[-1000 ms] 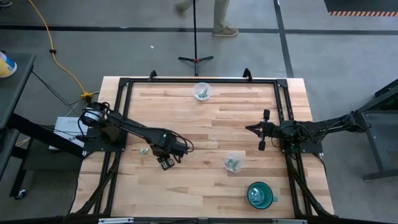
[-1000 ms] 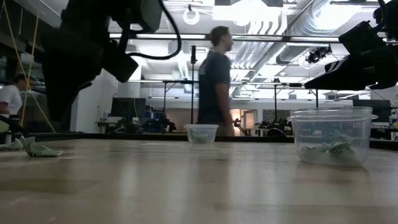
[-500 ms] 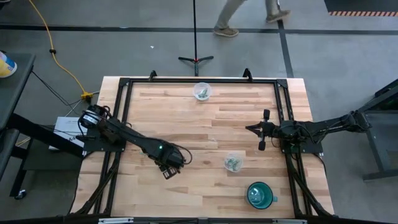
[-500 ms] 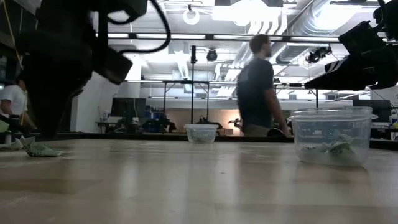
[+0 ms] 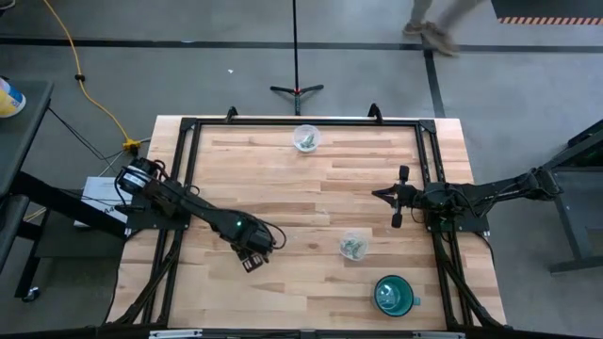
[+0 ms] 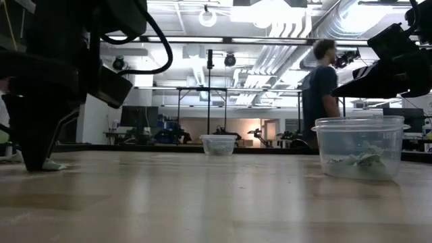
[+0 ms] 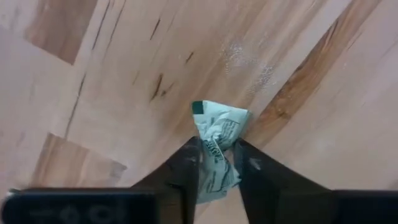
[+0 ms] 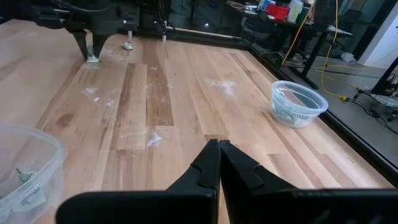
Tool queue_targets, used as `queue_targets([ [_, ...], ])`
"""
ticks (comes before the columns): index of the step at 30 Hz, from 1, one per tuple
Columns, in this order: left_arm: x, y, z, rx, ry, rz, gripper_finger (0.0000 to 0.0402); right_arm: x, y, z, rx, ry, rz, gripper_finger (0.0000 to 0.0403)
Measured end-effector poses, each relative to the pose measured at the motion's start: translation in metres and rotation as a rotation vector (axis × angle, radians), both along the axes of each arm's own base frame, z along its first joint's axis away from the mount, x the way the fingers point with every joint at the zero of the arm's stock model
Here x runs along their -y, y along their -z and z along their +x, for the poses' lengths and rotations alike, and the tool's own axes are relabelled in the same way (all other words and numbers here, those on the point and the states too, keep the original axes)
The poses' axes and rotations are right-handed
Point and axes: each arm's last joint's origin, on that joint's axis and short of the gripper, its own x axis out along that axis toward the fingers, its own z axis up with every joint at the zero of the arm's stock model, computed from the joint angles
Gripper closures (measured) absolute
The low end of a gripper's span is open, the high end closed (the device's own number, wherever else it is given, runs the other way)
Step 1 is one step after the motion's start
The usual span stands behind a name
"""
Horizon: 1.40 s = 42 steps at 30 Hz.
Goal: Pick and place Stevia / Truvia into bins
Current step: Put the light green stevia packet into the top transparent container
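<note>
On table, left claw pinching packet, right claw clenched, cups holding packets

A grey concrete floor marked with dark tape lines surrounded the pale wooden plank desk. A yellow cable trailed across it. Silver ceiling ducts and bright lights hung overhead.
</note>
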Motion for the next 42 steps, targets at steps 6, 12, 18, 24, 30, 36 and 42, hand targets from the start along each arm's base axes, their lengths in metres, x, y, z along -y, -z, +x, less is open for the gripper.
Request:
queue_targets([
  [6, -0.014, 0.0, 0.012, 0.089, 0.047, 0.031, 0.0376, 0.0, 0.0, 0.0, -0.002, -0.002, -0.009, 0.0402],
  [12, -0.059, -0.006, 0.047, 0.38, 0.142, 0.24, 0.035, 0.0, -0.001, 0.0, 0.0, -0.004, -0.034, 0.0402],
  [18, -0.144, -0.036, 0.076, 0.622, 0.161, 0.427, 0.0379, 0.0, -0.001, 0.0, 0.005, -0.007, -0.042, 0.0402],
  [24, -0.233, -0.059, 0.08, 0.786, -0.025, 0.542, 0.0367, 0.0, -0.001, 0.0, 0.004, -0.005, -0.024, 0.0402],
  [30, -0.278, -0.062, 0.085, 0.837, -0.044, 0.492, 0.0378, 0.0, -0.001, 0.0, -0.001, 0.003, -0.039, 0.0402],
  [36, -0.298, -0.056, 0.093, 0.79, -0.12, 0.568, 0.0335, 0.0, -0.001, 0.0, -0.003, 0.003, -0.045, 0.0402],
  [42, -0.302, -0.058, 0.101, 0.785, -0.071, 0.593, 0.0203, 0.001, -0.001, 0.0, -0.004, 0.012, -0.05, 0.0402],
])
